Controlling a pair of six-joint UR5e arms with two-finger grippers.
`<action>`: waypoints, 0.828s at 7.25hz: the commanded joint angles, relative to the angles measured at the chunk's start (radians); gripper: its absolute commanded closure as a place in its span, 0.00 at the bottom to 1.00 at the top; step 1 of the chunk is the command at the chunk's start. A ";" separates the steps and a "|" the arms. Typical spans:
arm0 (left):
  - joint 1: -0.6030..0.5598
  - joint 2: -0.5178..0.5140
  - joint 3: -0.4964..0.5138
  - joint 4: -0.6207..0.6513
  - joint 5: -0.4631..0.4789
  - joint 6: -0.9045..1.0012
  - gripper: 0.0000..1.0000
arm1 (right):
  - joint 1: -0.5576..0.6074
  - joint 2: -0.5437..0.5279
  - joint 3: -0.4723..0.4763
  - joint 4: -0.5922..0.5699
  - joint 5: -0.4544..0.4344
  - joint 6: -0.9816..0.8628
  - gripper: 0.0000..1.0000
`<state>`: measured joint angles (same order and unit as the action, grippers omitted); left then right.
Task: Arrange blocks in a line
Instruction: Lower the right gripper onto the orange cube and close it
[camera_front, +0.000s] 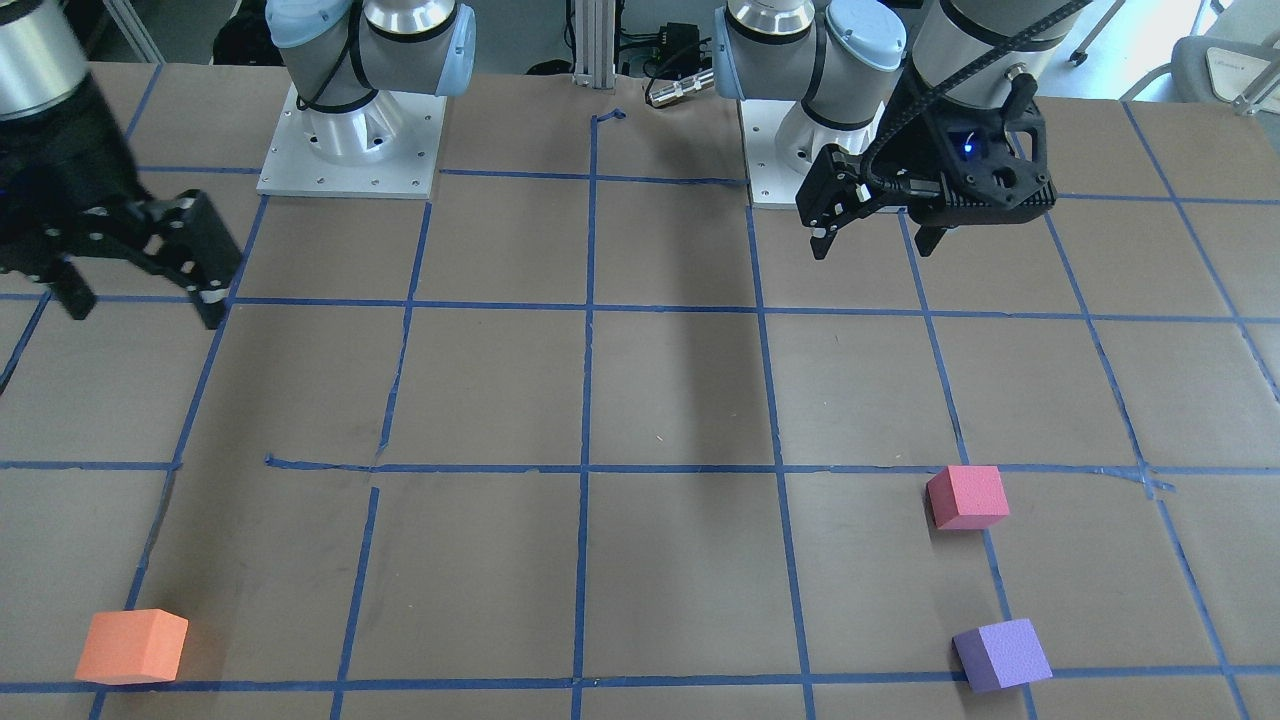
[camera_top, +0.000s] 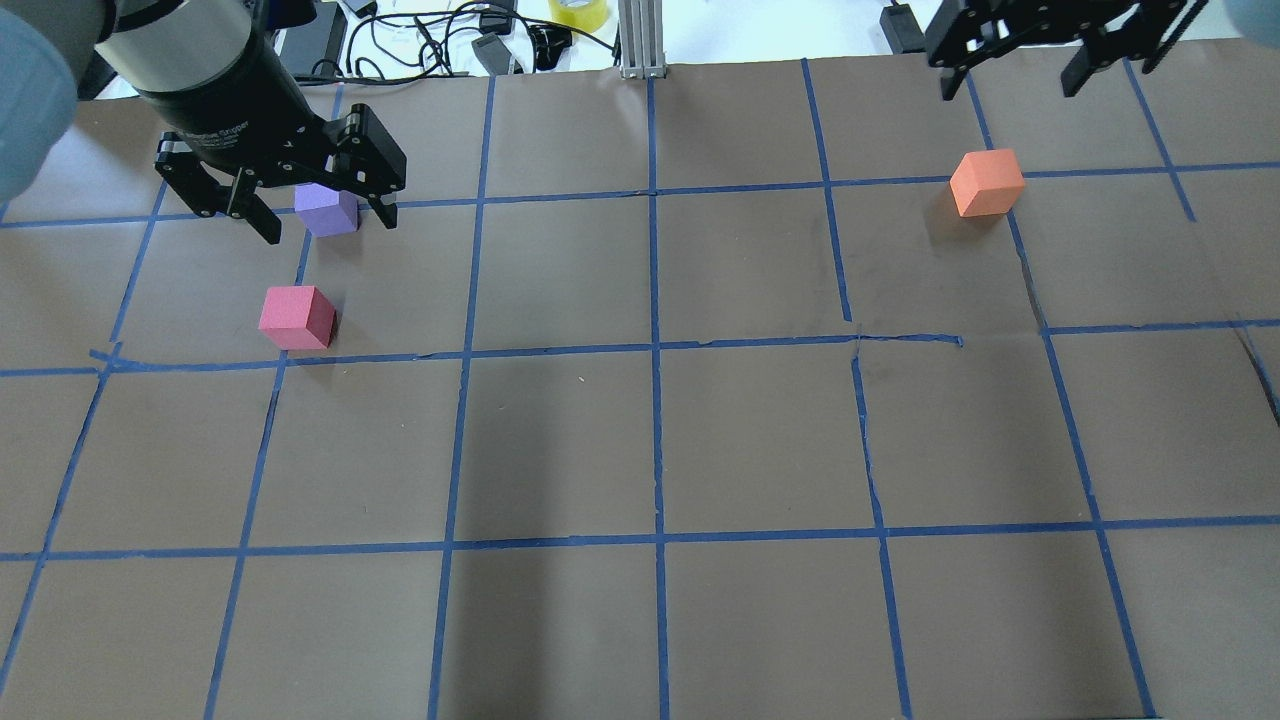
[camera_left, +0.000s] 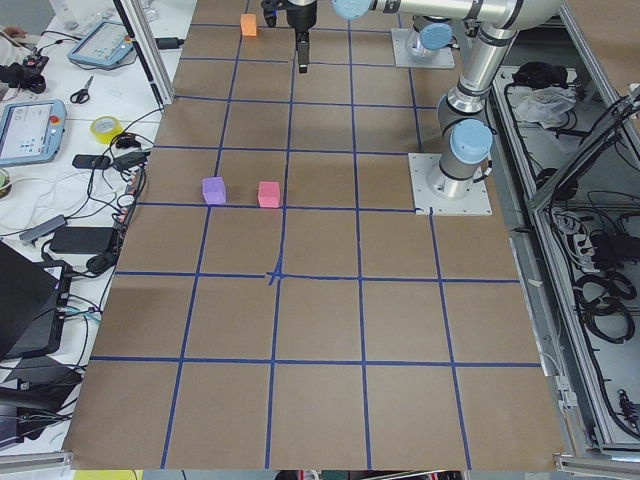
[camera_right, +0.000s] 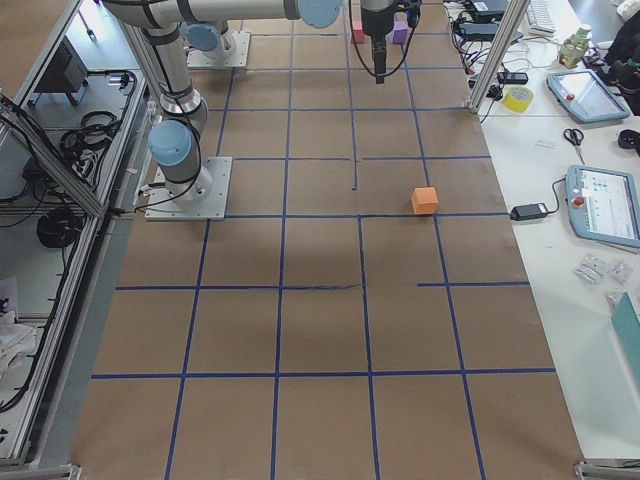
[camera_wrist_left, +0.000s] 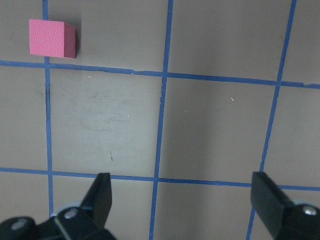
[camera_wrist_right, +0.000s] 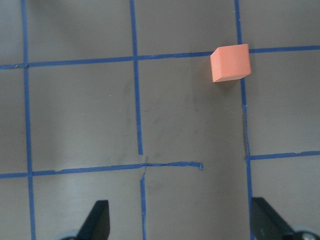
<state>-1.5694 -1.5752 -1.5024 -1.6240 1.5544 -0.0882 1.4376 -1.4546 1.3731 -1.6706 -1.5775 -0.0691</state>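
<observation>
Three foam cubes lie apart on the brown table. The orange block (camera_front: 132, 645) (camera_top: 987, 182) sits alone at the far side on my right and shows in the right wrist view (camera_wrist_right: 230, 63). The pinkish-red block (camera_front: 967, 496) (camera_top: 297, 317) (camera_wrist_left: 51, 38) and the purple block (camera_front: 1001, 654) (camera_top: 326, 209) lie close together on my left. My left gripper (camera_front: 875, 245) (camera_top: 330, 228) (camera_wrist_left: 185, 200) hangs open and empty well above the table, on the robot's side of those two. My right gripper (camera_front: 145, 312) (camera_top: 1007, 90) (camera_wrist_right: 183, 222) is open, empty and raised.
Blue tape lines (camera_top: 652, 350) divide the table into a grid. The two arm bases (camera_front: 350, 150) (camera_front: 790, 160) stand at the robot's edge. Cables, a tape roll (camera_top: 577, 12) and tablets (camera_right: 605, 205) lie beyond the far edge.
</observation>
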 joint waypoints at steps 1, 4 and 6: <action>-0.003 -0.011 -0.002 -0.004 -0.002 0.031 0.02 | -0.113 0.153 -0.104 -0.008 0.013 -0.180 0.00; -0.006 0.014 -0.012 -0.037 -0.016 0.147 0.00 | -0.121 0.403 -0.169 -0.182 0.022 -0.289 0.00; -0.009 0.014 -0.013 -0.036 0.006 0.137 0.00 | -0.135 0.538 -0.157 -0.276 0.024 -0.445 0.00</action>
<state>-1.5773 -1.5621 -1.5144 -1.6590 1.5508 0.0499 1.3112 -0.9928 1.2090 -1.8897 -1.5557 -0.4514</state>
